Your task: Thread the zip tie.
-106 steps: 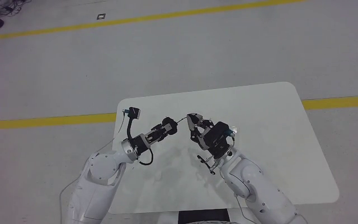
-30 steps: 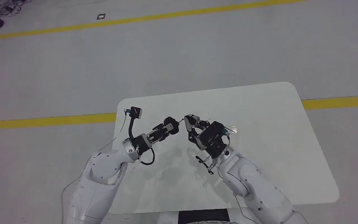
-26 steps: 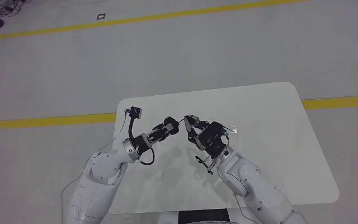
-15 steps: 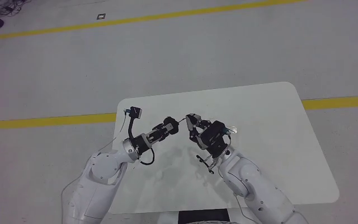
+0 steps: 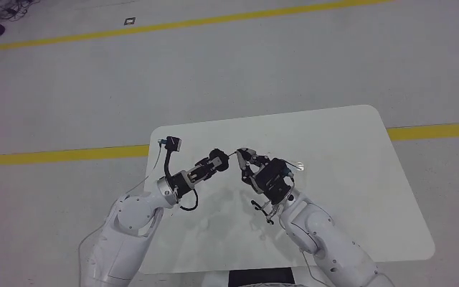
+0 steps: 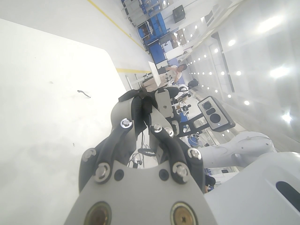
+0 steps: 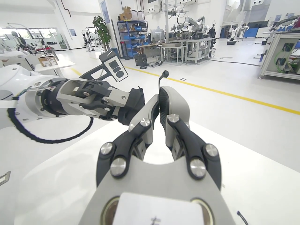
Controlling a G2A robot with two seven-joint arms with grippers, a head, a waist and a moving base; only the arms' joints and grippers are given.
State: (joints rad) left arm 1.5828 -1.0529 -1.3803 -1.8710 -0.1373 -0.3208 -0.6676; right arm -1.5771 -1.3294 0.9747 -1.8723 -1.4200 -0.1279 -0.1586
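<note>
The right gripper [image 7: 159,101] has its fingers pressed together on the zip tie [image 7: 160,82], clamped low on the strap; the strap rises out of the fingertips, close to upright in the right wrist view, and ends in a small square head that stands free above the gripper; what lies below the grip is hidden. The left gripper [image 7: 136,100] sits just beside it, its black-wrapped tips pointing toward the right one; in its own wrist view its fingers [image 6: 137,111] are drawn together, though whether they pinch any part of the tie I cannot tell. In the top view both grippers hang over the left part of the white table [image 5: 344,143], close to each other, with a thin line of the tie crossing the small gap between them. A short black scrap [image 6: 83,93] lies loose on the table, well apart from both grippers.

Against the top view from 3.5 s ago, the right gripper has crept a little toward the left one, so the gap between them is narrower; the left gripper stands where it did; the thin line of the tie crosses the gap as before. Over the last second the right gripper shifts only slightly, and the left one not at all.
</note>
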